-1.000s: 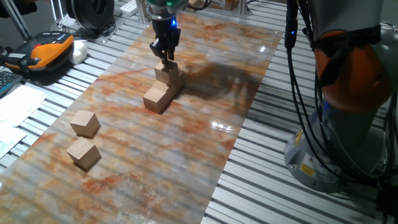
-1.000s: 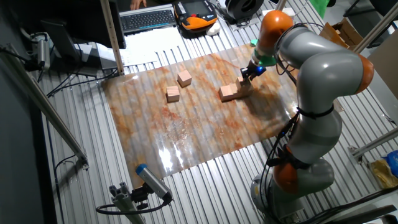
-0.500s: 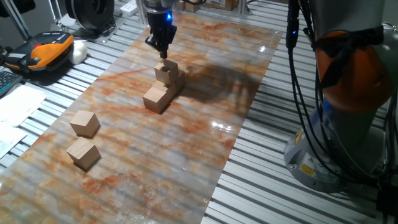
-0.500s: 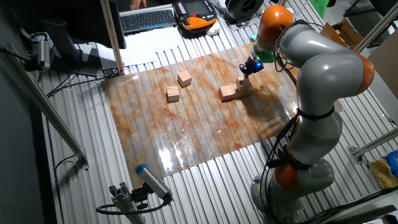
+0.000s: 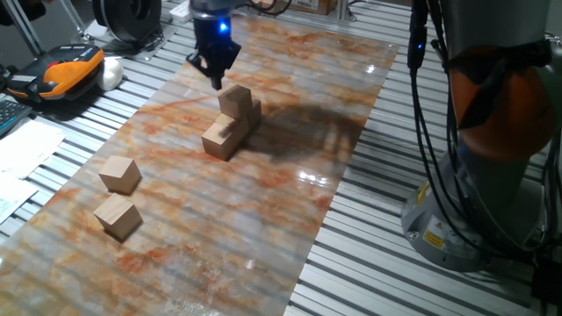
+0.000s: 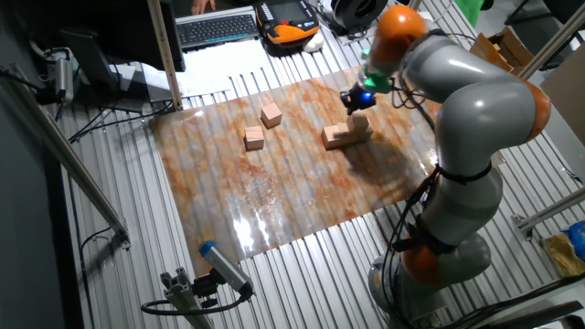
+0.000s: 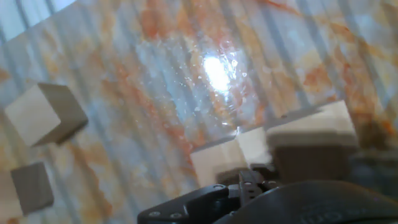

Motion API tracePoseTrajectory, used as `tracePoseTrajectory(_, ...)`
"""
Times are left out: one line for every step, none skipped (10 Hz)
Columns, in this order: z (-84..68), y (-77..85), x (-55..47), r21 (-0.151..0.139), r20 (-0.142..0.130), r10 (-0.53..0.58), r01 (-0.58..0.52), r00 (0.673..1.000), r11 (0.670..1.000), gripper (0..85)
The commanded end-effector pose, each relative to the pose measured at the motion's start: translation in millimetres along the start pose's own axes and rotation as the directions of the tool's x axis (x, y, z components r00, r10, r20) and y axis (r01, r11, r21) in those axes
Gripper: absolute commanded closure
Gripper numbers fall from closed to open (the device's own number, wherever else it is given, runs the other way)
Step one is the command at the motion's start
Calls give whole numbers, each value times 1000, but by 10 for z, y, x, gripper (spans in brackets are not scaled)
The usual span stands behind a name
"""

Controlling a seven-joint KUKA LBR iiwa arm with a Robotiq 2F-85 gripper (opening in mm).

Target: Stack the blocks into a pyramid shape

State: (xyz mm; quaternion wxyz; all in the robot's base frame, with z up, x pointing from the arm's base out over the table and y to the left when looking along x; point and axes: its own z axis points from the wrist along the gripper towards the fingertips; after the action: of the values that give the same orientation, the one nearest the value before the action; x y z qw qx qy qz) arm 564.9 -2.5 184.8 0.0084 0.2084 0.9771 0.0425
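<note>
Workshop bench surroundings

Marbled orange-grey mat [image 5: 263, 202] covers slatted metal counter [image 5: 378, 254]. Keyboard [image 6: 218, 27] upper centre, orange-black device [image 5: 68, 72] beside it, papers [image 5: 22, 149] left edge, black cables [image 6: 110, 119] left. Glare patch mid-mat.

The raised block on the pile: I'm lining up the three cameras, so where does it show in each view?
One fixed view: the raised block sits upper centre, atop the pile, just right of and below the gripper.
The other fixed view: it lies right of centre, under the gripper.
Hand view: blurred at lower right; which pale face is the raised block cannot be told.
Shared landmark: the two loose blocks lying side by side.
</note>
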Motion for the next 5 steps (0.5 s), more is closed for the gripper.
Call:
tracePoseTrajectory(40,199,107,29,5,22,-22,1000,999,850)
tracePoseTrajectory(57,256,143,38,6,30,-30,1000,999,850)
tracePoseTrajectory(69,300,164,38,3,42,-42,999,998,850)
tracePoseTrajectory(93,332,181,41,7,47,-47,999,998,850)
tracePoseTrajectory(131,360,195,43,14,54,-54,998,998,850)
